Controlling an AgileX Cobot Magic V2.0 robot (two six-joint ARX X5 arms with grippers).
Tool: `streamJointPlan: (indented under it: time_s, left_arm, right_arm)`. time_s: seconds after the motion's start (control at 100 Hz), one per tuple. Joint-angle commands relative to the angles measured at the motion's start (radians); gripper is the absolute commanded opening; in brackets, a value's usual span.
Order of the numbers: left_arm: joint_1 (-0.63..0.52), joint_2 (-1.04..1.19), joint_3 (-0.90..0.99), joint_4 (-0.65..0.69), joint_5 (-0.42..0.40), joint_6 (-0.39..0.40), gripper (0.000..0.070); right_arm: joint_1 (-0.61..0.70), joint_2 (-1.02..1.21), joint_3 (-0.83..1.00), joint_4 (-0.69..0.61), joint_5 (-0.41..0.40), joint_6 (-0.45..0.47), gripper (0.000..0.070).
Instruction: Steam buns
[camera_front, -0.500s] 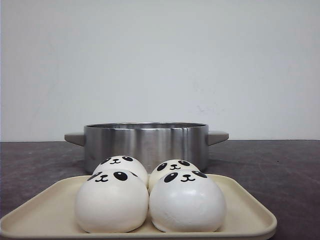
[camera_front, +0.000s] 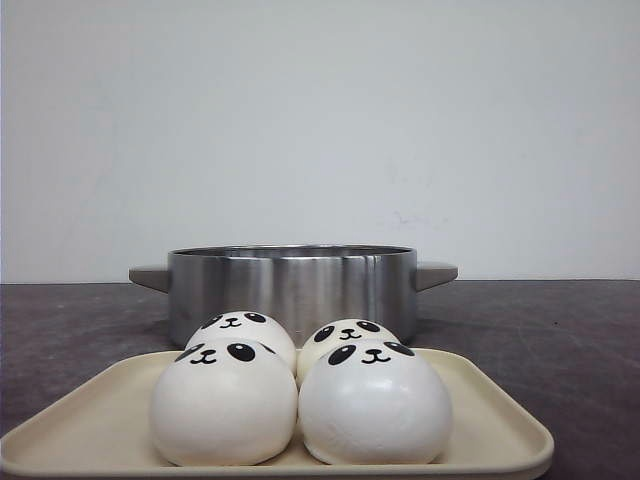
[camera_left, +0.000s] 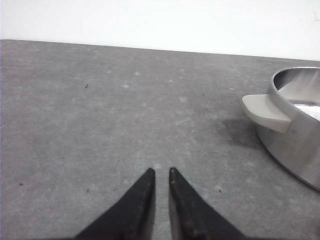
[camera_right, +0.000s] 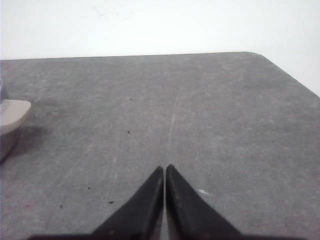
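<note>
Four smooth white dome-shaped panda-face buns (camera_front: 300, 395) sitting packed two by two on shallow cream rectangular tray (camera_front: 500, 425), nearest the camera. Round brushed-steel pot with grey side handles (camera_front: 290, 285) just behind tray, lid off, no bun visible inside. Left gripper (camera_left: 161, 175) low over bare grey tabletop (camera_left: 100, 110) beside pot handle, tips nearly together with thin gap, holding nothing. Right gripper (camera_right: 164, 171) clenched, empty, on pot's other side. Task apparently not begun: all four buns left to move into pot.
</note>
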Motion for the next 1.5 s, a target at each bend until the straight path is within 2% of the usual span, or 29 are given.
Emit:
streamJointPlan:
  time_s: [0.0, 0.23, 0.39, 0.64, 0.71, 0.77, 0.86, 0.91, 0.97, 1.05, 1.1, 1.12, 1.16, 1.23, 1.33, 1.41, 1.49]
  left_arm:
    - [0.000, -0.002, -0.018, -0.004, -0.001, 0.014, 0.0000]
    - [0.000, -0.002, -0.018, -0.004, -0.001, 0.014, 0.0000]
    - [0.000, -0.002, -0.018, -0.004, -0.001, 0.014, 0.0000]
    - [0.000, -0.002, -0.018, -0.004, -0.001, 0.014, 0.0000]
    - [0.000, -0.002, -0.018, -0.004, -0.001, 0.014, 0.0000]
    - [0.000, -0.002, -0.018, -0.003, -0.001, 0.014, 0.0000]
    - [0.000, -0.002, -0.018, 0.012, 0.002, -0.024, 0.0000]
    - [-0.001, -0.002, -0.018, 0.032, 0.008, -0.097, 0.0000]
    - [-0.001, -0.002, -0.011, 0.056, 0.016, -0.200, 0.0000]
    - [-0.001, -0.002, 0.026, 0.057, 0.034, -0.333, 0.0000]
    - [-0.001, 0.000, 0.063, 0.055, 0.062, -0.343, 0.0001]
    - [-0.001, 0.003, 0.082, 0.053, 0.077, -0.336, 0.0003]
    - [-0.001, 0.017, 0.125, 0.041, 0.111, -0.294, 0.0003]
    - [-0.006, 0.066, 0.206, 0.025, 0.177, -0.225, 0.0004]
    - [-0.016, 0.181, 0.333, 0.010, 0.179, -0.214, 0.0004]
    - [-0.025, 0.294, 0.447, 0.000, 0.179, -0.212, 0.0004]
    - [-0.039, 0.414, 0.565, -0.008, 0.179, -0.180, 0.0004]
  right_arm:
    - [0.000, 0.001, -0.002, 0.002, 0.003, 0.011, 0.0008]
    - [0.000, 0.001, -0.002, 0.002, 0.003, 0.006, 0.0008]
    - [-0.002, 0.001, -0.002, 0.001, 0.080, -0.174, 0.0008]
    - [-0.002, 0.001, -0.002, 0.002, 0.086, -0.175, 0.0008]
    - [-0.001, 0.001, -0.002, 0.010, 0.074, -0.152, 0.0008]
    - [0.000, 0.001, -0.002, 0.043, 0.042, -0.077, 0.0008]
    - [0.000, 0.001, 0.000, 0.126, -0.076, 0.160, 0.0008]
    - [0.000, 0.001, 0.000, 0.199, -0.157, 0.275, 0.0008]
    - [0.000, 0.001, 0.000, 0.306, -0.236, 0.359, 0.0008]
    - [0.000, 0.001, 0.000, 0.444, -0.260, 0.450, 0.0007]
    - [0.000, 0.002, 0.014, 0.496, -0.264, 0.542, 0.0007]
    - [-0.001, 0.002, 0.033, 0.488, -0.264, 0.583, 0.0007]
    - [-0.002, 0.003, 0.074, 0.441, -0.268, 0.605, 0.0007]
    - [-0.002, 0.027, 0.197, 0.256, -0.281, 0.539, 0.0006]
    - [-0.002, 0.135, 0.411, 0.000, -0.289, 0.343, 0.0006]
    - [-0.002, 0.248, 0.576, -0.108, -0.287, 0.211, 0.0006]
    - [-0.002, 0.343, 0.717, -0.166, -0.294, 0.142, 0.0007]
